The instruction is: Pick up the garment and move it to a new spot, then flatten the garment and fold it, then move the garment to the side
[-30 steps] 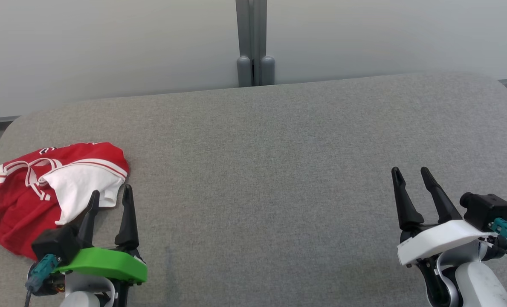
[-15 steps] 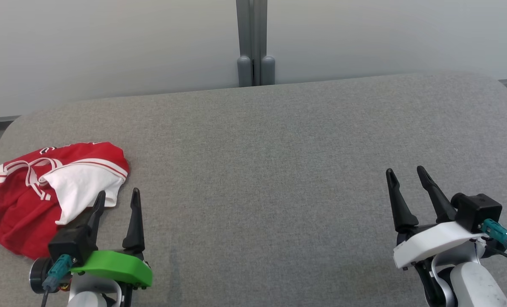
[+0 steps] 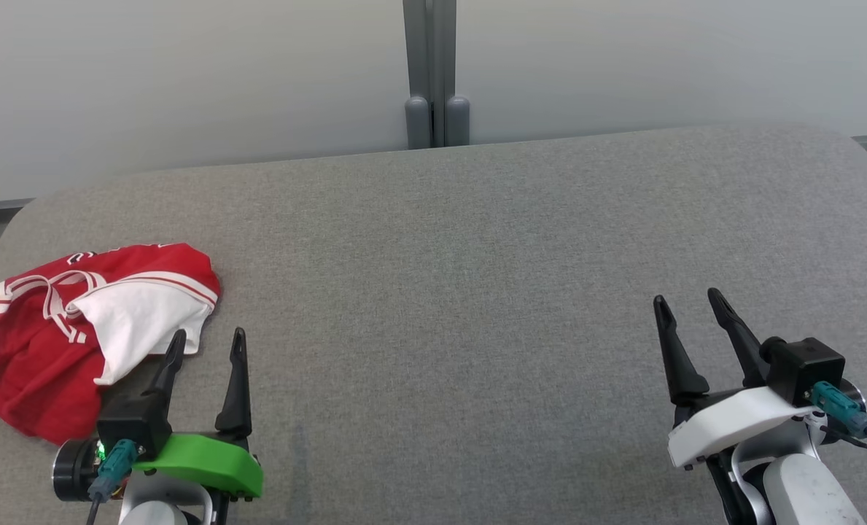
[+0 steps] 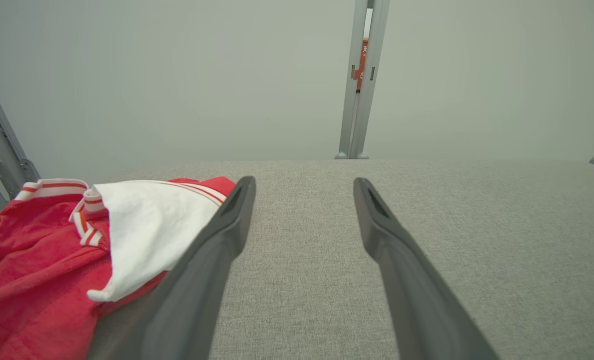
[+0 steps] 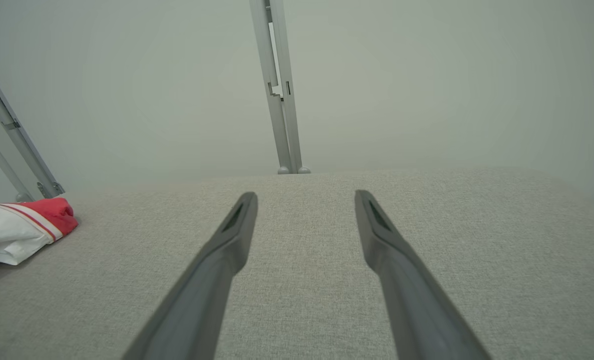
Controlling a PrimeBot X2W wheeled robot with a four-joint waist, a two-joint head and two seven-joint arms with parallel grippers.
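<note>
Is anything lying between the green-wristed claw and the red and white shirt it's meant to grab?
Nothing visible. The garment lies right beside the open left gripper on the grey padded surface, with no object between them.

Your left gripper [image 3: 208, 333] now sits further back toward the robot's body and a little to the right, so its left finger overlaps less of the red-and-white garment [image 3: 47, 343] in the head view. Your right gripper [image 3: 686, 296] is also further back, shifted slightly left.
</note>
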